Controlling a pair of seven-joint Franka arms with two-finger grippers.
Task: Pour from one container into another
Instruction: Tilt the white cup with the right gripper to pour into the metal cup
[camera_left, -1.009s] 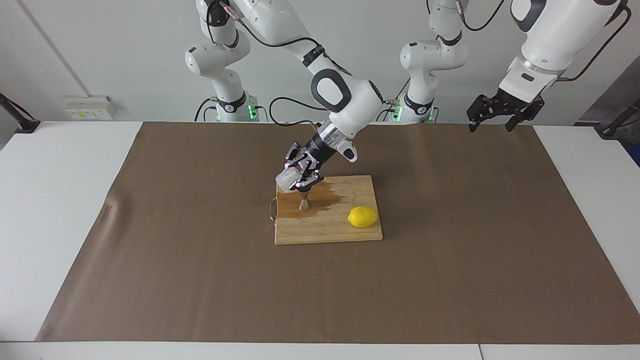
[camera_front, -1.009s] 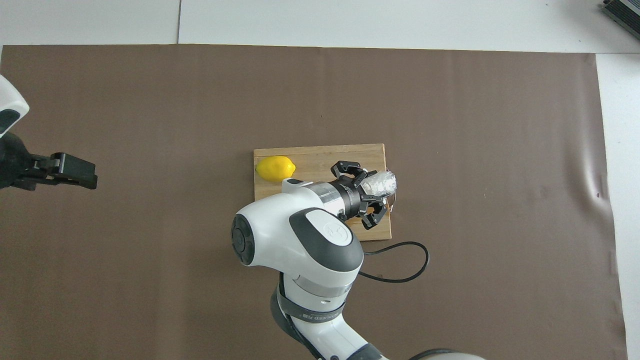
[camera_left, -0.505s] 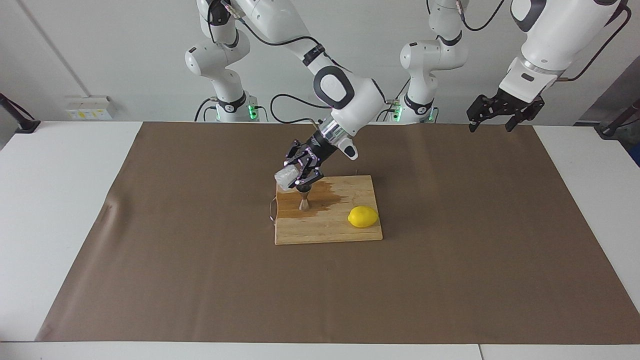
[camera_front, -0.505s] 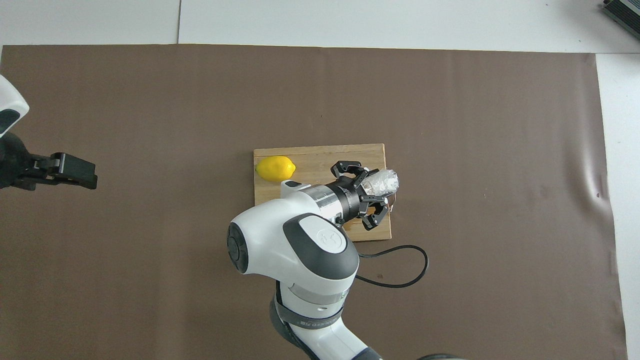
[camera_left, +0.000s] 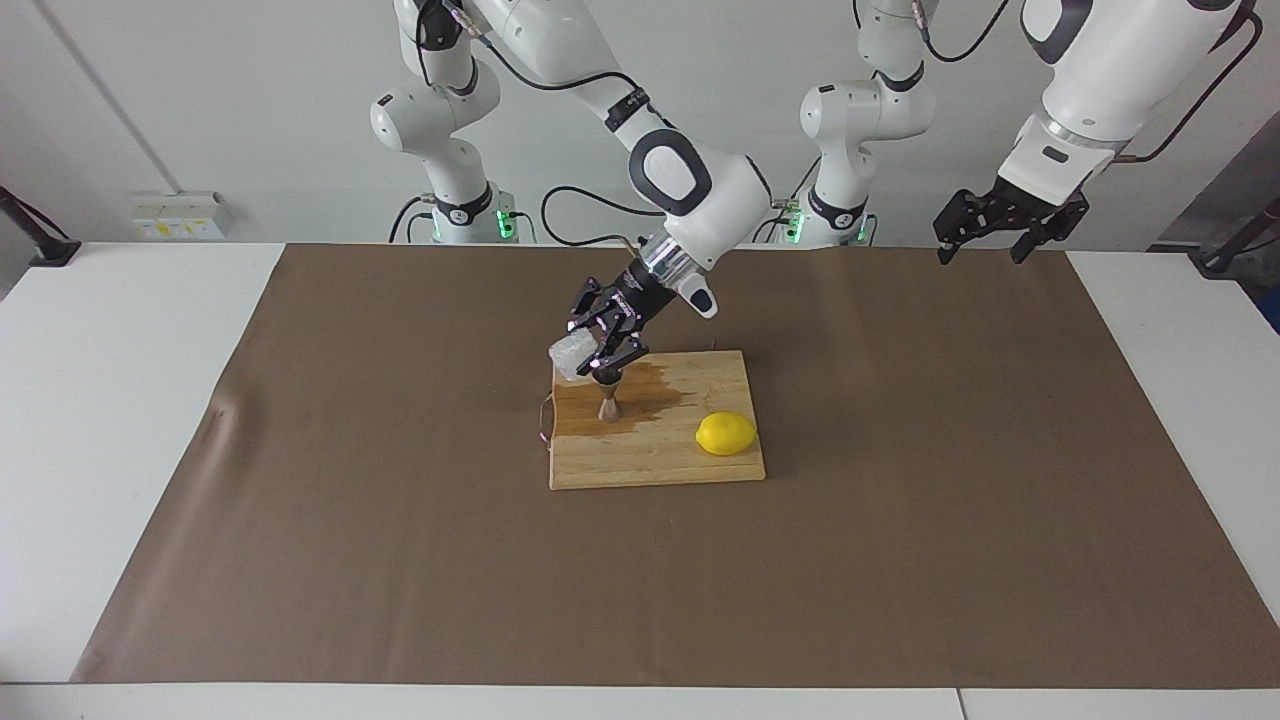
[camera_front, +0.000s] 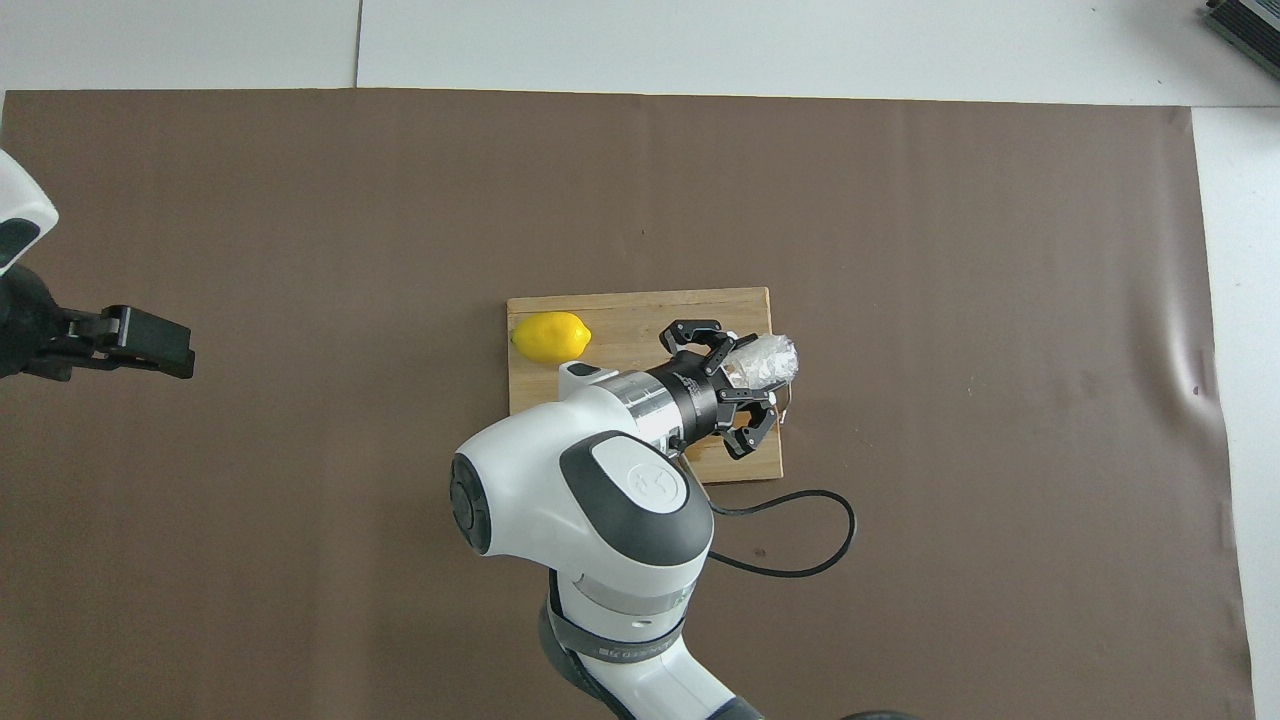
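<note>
My right gripper is shut on the clear textured glass cup and holds it tilted on its side, just above the steel jigger. The jigger stands upright on the wooden cutting board, near the corner toward the right arm's end. In the overhead view the cup sticks out of the right gripper, which hides the jigger. My left gripper waits, open and empty, high over the left arm's end of the table; it also shows in the overhead view.
A yellow lemon lies on the board at its other end, also seen in the overhead view. A dark wet stain spreads on the board beside the jigger. A black cable loops from the right arm, above the brown mat.
My right gripper has risen slightly with the tilted glass cup and its arm has drawn back a little. The left arm has not moved.
</note>
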